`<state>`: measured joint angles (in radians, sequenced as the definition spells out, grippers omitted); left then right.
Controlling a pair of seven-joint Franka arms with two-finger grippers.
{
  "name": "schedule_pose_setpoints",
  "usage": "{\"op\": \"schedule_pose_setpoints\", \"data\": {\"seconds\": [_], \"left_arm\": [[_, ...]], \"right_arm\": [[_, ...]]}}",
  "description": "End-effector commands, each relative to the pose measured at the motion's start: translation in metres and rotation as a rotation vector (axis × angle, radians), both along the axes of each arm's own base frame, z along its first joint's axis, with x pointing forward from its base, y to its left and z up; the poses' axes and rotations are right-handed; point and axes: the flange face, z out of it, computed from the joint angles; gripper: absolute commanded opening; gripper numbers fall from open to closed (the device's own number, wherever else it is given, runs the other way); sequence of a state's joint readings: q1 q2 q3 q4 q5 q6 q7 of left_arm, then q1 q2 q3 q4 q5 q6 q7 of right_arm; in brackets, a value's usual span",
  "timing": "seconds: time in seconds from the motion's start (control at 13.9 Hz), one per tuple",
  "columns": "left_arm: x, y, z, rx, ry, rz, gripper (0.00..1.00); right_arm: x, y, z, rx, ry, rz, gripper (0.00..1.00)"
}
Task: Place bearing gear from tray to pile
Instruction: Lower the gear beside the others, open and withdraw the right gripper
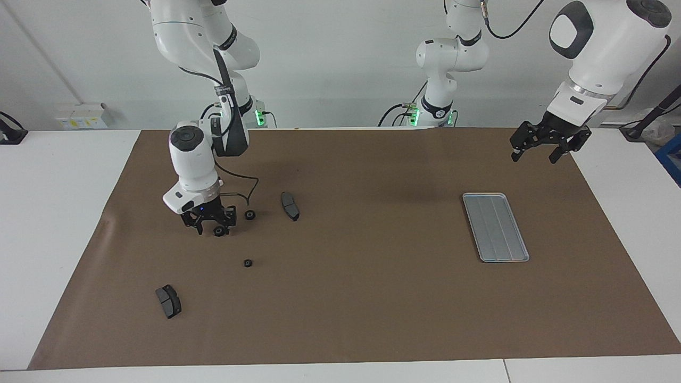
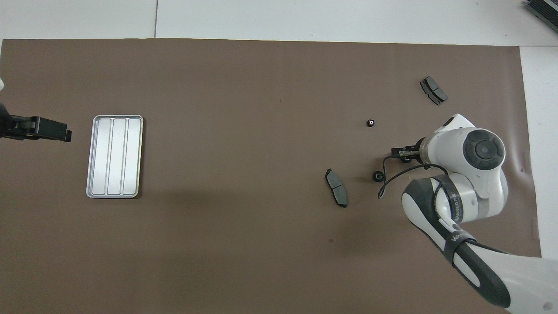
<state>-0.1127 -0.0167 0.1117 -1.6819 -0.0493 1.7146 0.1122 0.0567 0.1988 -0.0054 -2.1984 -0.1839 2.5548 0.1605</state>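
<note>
The tray (image 1: 496, 227) lies bare, three small dark gears (image 1: 249, 215) rest among the brake pads (image 1: 290, 206) toward the right arm's end, the right claw (image 1: 210, 227) stands apart over one, and the left claw (image 1: 537, 154) waits, spread.

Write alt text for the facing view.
The right gripper hangs open low over the brown mat with a small dark bearing gear at its fingertips, two more gears and two brake pads scattered nearby. The left gripper waits open, raised, near the empty tray.
</note>
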Motion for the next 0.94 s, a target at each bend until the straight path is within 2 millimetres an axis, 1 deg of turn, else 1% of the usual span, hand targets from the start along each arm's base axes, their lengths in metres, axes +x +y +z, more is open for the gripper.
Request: {"op": "schedule_pose_setpoints", "data": {"seconds": [0.0,0.14,0.29,0.43,0.5,0.72,0.79,0.86], "left_arm": [[-0.003,0.001,-0.002,-0.016,-0.001,0.003,1.0],[-0.003,0.002,-0.002,-0.016,-0.001,0.005,1.0],[-0.003,0.002,-0.002,-0.016,-0.001,0.005,1.0],[-0.003,0.002,-0.002,-0.016,-0.001,0.005,1.0],[-0.003,0.002,-0.002,-0.016,-0.001,0.005,1.0],[-0.003,0.002,-0.002,-0.016,-0.001,0.005,1.0],[-0.003,0.001,-0.002,-0.016,-0.001,0.003,1.0],[-0.003,0.002,-0.002,-0.016,-0.001,0.005,1.0]], "right_arm": [[0.006,-0.003,0.049,-0.01,-0.005,-0.007,1.0],[0.012,-0.006,0.094,0.024,-0.002,-0.081,1.0],[0.008,-0.008,0.138,0.059,-0.011,-0.12,1.0],[0.006,-0.014,0.189,0.07,0.009,-0.148,1.0],[0.005,-0.016,0.212,0.069,0.021,-0.156,1.0],[0.005,-0.036,0.27,0.067,0.039,-0.199,1.0],[0.004,-0.039,0.283,0.065,0.055,-0.207,1.0],[0.001,-0.039,0.291,0.064,0.074,-0.209,1.0]]}}
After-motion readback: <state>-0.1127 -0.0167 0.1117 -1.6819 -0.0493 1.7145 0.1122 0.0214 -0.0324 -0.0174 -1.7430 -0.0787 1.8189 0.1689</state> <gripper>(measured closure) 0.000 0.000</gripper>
